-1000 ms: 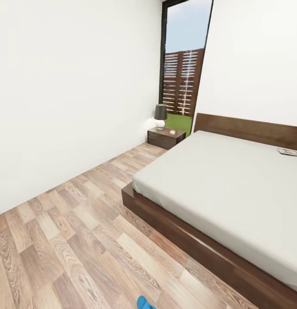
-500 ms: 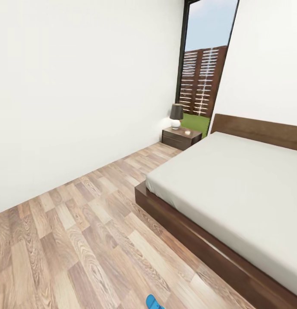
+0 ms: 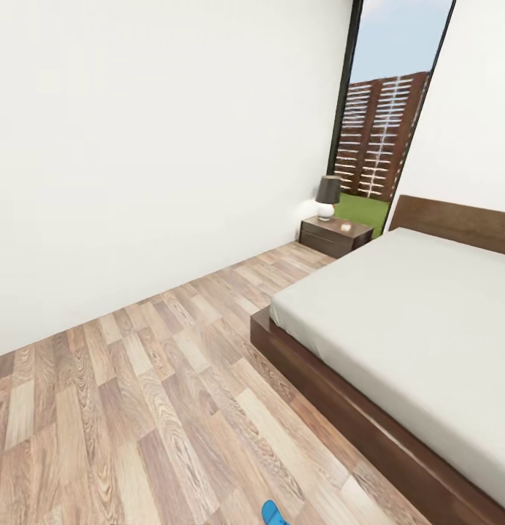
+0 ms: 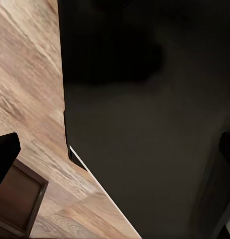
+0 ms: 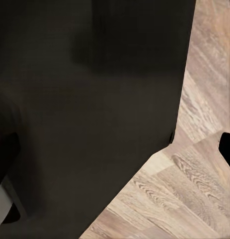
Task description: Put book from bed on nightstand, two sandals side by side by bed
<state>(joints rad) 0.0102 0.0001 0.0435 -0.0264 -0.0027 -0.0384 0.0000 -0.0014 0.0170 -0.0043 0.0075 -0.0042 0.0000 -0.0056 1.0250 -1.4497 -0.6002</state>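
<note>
A blue sandal (image 3: pixel 273 514) peeks in at the bottom edge of the head view, on the wood floor (image 3: pixel 136 408) near the bed's (image 3: pixel 413 328) foot corner.

Only the tip of the sandal shows, and it lies a little apart from the dark brown bed frame. The bed has a plain pale mattress and a brown headboard (image 3: pixel 457 222) against the white wall (image 3: pixel 136 146). At the far side of the bed stands a nightstand (image 3: pixel 335 235), dark and shiny, with a lamp (image 3: pixel 327 197) and a small pale thing on top, too small to tell. Behind it is a tall window (image 3: pixel 387 109) with grass and a brown fence outside. The floor between the sandal and the nightstand is bare. Both wrist views look down at a big dark shape over the wood floor, with black finger tips at the edges, and I cannot tell if either gripper is wide or closed.
</note>
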